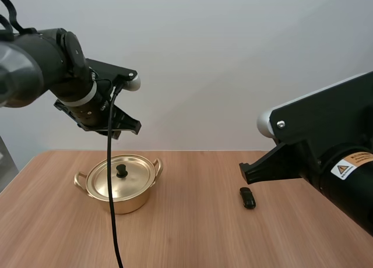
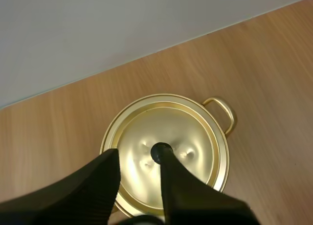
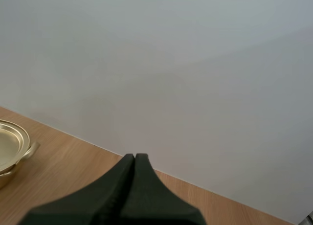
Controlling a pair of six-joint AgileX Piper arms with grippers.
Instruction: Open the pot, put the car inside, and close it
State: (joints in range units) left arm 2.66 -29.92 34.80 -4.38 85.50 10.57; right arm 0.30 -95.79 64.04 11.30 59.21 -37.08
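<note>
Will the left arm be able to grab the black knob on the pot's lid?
Probably yes. The left arm's fingers stand open above the lid, close to its knob, and nothing lies between them.

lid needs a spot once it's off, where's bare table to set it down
Widest bare table lies between pot and car; the near strip in front of the pot is free too. Tight around the car, with the right gripper close by.
</note>
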